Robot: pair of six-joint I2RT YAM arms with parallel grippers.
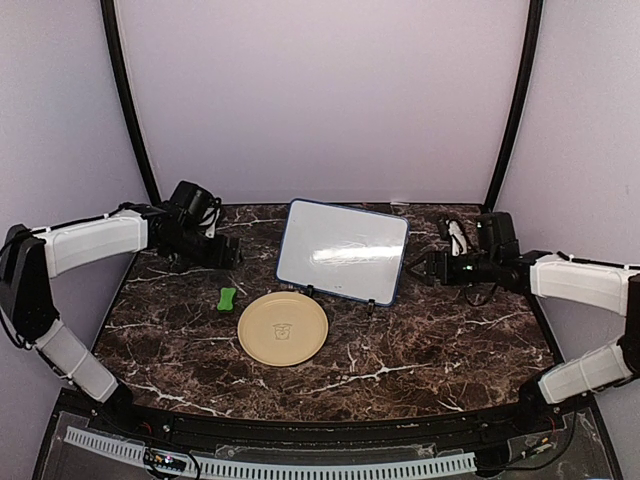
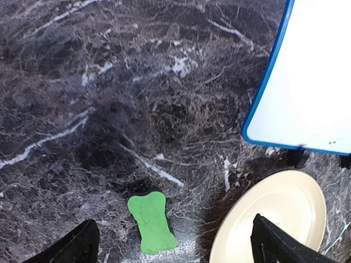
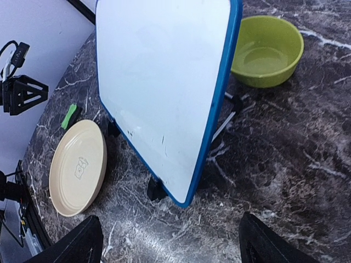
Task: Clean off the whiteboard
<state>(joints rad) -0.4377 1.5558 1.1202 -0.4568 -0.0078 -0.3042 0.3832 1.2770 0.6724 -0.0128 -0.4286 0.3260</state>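
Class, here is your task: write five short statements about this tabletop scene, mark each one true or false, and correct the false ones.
1. The whiteboard stands on its black feet. True.
2. The left gripper holds the green eraser. False: the eraser lies on the table, and the gripper is open and empty.
3. The tan plate lies in front of the whiteboard. True.
4. The green bowl sits on the plate. False: it sits on the table behind the whiteboard.
5. The right gripper is shut on the whiteboard's frame. False: it is open and apart from the board.
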